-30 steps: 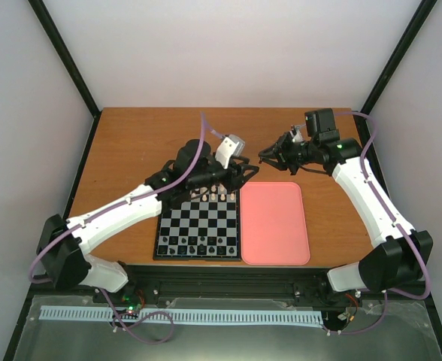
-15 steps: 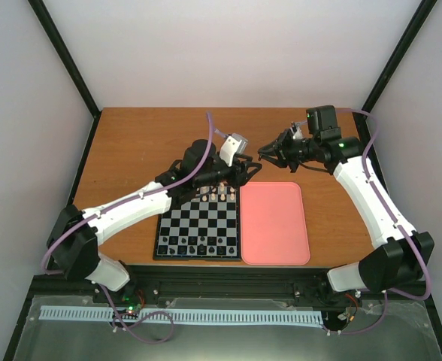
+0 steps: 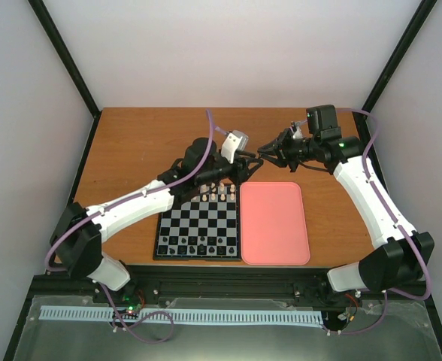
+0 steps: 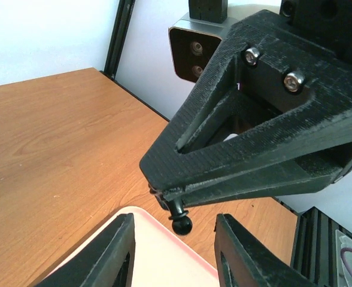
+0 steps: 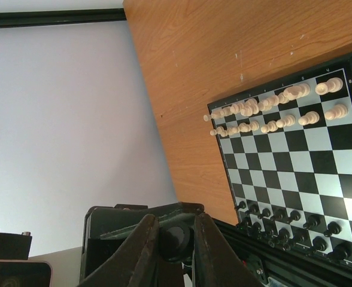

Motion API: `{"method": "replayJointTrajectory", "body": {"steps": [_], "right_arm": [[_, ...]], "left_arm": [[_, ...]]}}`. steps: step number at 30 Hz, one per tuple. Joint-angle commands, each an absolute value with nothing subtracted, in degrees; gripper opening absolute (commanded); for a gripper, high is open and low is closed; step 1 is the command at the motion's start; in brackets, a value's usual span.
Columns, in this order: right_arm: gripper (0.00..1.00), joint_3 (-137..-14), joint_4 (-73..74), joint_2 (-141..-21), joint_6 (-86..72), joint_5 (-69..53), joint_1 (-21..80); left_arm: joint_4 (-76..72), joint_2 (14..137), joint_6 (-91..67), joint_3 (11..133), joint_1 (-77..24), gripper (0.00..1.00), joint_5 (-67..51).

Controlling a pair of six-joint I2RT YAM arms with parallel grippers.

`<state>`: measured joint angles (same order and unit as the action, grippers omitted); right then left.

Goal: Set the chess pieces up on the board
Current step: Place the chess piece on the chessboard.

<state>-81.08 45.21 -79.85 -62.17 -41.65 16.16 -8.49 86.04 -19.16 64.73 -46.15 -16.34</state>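
Observation:
My right gripper [image 5: 175, 222] is shut on a small black chess piece [image 5: 178, 240]. It hangs above the tray's far left corner. In the left wrist view this pawn [image 4: 181, 223] points head down from the right gripper's fingertips, between the fingers of my left gripper [image 4: 174, 240]. Those fingers are open and a gap shows on each side of the pawn. In the top view both grippers meet, left gripper [image 3: 248, 161] and right gripper [image 3: 265, 154], just beyond the board [image 3: 163, 226]. Several black pieces [image 3: 198, 245] stand along its near rows.
Cream-white pieces [image 3: 216, 192] fill the board's two far rows. A pink tray [image 3: 275, 222] lies right of the board with nothing on it. Black frame posts and white walls close in the wooden table [image 3: 146, 135].
My left arm has reached further right until its fingers flank the pawn held by the right gripper. Its jaws have narrowed a little. The right gripper rose slightly, still holding the pawn.

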Motion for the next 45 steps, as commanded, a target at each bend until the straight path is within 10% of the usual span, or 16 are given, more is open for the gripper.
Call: {"method": "replayJointTrajectory", "body": {"steps": [1, 26, 39, 45], "right_arm": [[0.15, -82.75, 45.25, -78.57, -62.71, -42.67, 16.37], [0.16, -82.97, 44.74, -79.36, -62.87, -42.36, 16.55], [0.16, -82.59, 45.02, -79.34, -62.5, -41.81, 16.59], [0.34, -82.28, 43.51, -79.46, -62.95, -41.52, 16.66]], "left_arm": [[-11.61, 87.36, -19.77, 67.82, -45.53, 0.39, -17.52], [-10.65, 87.93, -21.14, 69.36, -43.1, 0.01, -22.32], [-6.2, 87.23, -16.94, 72.21, -42.98, 0.01, -24.52], [-1.77, 85.83, -14.43, 72.42, -42.98, 0.01, -25.86]]}}
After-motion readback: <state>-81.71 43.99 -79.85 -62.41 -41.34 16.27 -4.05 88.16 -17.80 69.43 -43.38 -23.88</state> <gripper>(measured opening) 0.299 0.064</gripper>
